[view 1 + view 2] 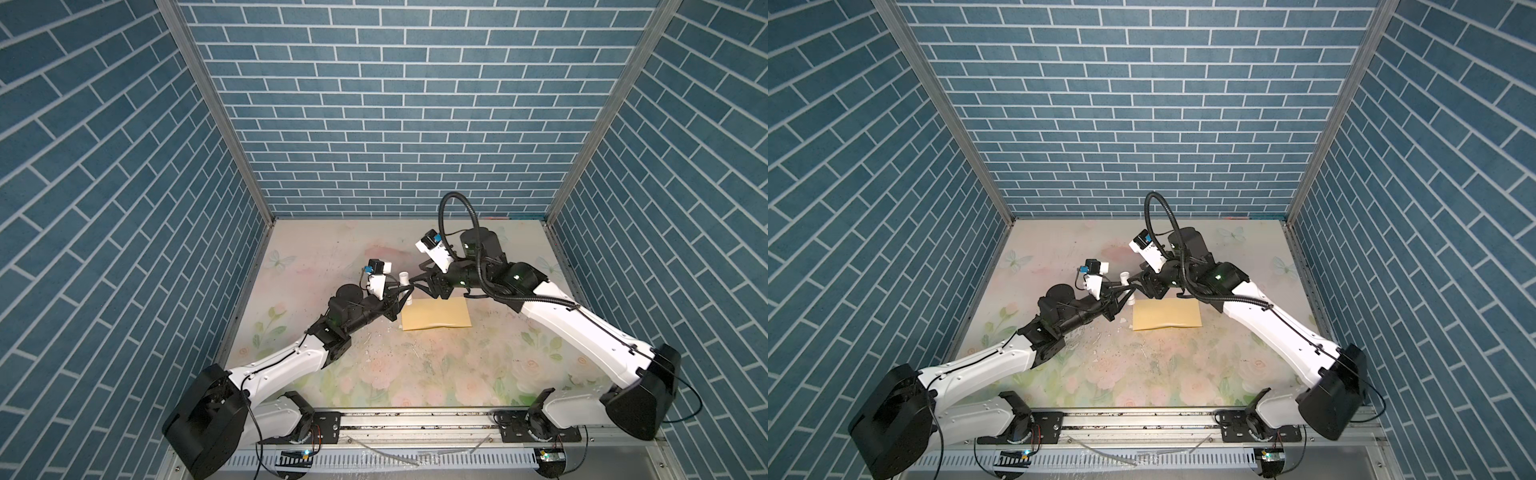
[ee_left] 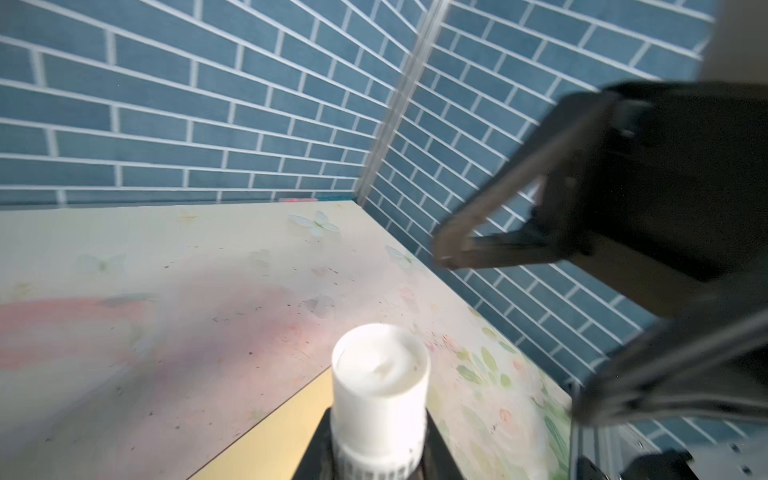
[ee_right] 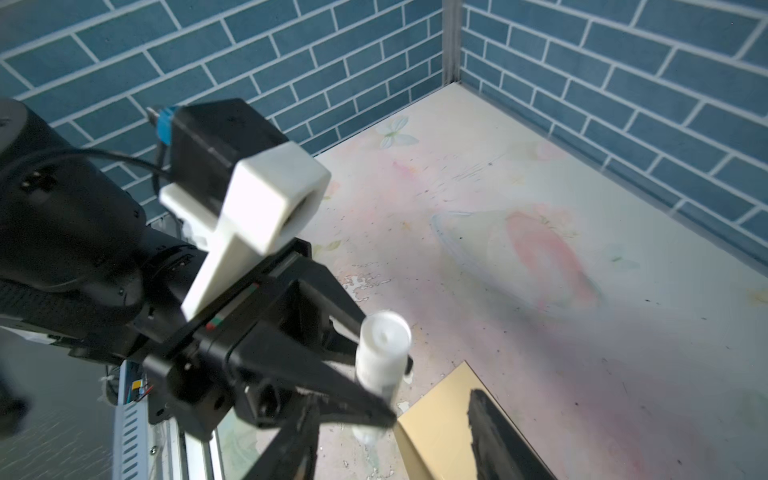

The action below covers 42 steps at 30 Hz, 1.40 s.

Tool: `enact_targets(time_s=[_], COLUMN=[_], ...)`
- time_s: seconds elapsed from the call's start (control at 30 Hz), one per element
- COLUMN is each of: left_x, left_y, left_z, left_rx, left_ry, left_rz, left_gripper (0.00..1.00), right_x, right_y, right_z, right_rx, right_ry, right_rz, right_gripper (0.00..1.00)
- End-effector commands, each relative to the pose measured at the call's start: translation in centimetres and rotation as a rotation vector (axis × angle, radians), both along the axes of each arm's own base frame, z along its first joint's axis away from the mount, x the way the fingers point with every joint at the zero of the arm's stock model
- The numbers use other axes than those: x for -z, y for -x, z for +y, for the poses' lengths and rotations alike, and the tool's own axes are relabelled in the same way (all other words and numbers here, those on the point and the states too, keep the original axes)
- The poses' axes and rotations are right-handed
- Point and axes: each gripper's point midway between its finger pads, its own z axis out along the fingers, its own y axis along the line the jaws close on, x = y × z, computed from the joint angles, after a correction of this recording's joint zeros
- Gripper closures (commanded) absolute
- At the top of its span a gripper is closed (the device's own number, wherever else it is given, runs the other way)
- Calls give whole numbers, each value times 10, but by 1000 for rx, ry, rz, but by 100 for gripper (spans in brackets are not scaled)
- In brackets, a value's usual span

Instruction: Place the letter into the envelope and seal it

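Left hand (image 3: 376, 374) is clamped narrowly around the middle of a white glue stick (image 2: 380, 386), which tilts with its round top up and its lower end toward the table (image 1: 332, 257). Right hand (image 2: 509, 332) hangs at 3 o'clock of the stick in both top views. Its fingers are about half open with nothing between them, and their tips are just beside the stick's top.

Beyond the two hands, the envelope (image 1: 436, 313) lies flat on the table at about 4 o'clock from the left hand and 6 o'clock from the right hand. It is a plain mustard rectangle with its long sides running 9 to 3 o'clock. Its far left corner sits just under the stick's lower end; whether they touch I cannot tell. The right arm's black wrist (image 1: 440, 286) covers part of the envelope's far edge at 12 o'clock.

Pale flecks (image 1: 368, 338) and dark specks scatter over the floral table at 7 o'clock of the envelope. Blue brick-patterned walls (image 1: 374, 124) close the table at 9, 12 and 3 o'clock, well apart from both hands.
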Motion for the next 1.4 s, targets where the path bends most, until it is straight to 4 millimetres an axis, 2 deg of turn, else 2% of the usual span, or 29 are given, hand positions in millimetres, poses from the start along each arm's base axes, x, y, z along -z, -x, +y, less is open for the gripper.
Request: enact_targets(time_s=[0.0, 0.07, 0.2, 0.33, 0.53, 0.87, 1.37], left_x=[-24, -32, -44, -51, -55, -60, -58], left_y=[-23, -27, -31, -32, -32, -31, -31], left_z=[33, 42, 55, 63, 62, 62, 61], left_rx=[-237, -299, -381, -422, -412, -398, -398], left_ry=[149, 215, 319, 397, 465, 507, 511], left_rz=[28, 51, 95, 127, 157, 163, 167], left_gripper=[100, 100, 100, 100, 100, 100, 100], right_x=[-14, -8, 2, 8, 23, 25, 20], right_y=[-14, -14, -16, -9, -3, -10, -11], right_z=[-10, -10, -5, 12, 42, 62, 71], right_rx=[104, 109, 100, 57, 45, 122, 143], right_ry=[-71, -102, -165, -231, -202, -254, -278], right_rz=[-127, -152, -241, -370, -549, -626, -633], right_gripper=[30, 27, 27, 28, 29, 44, 71])
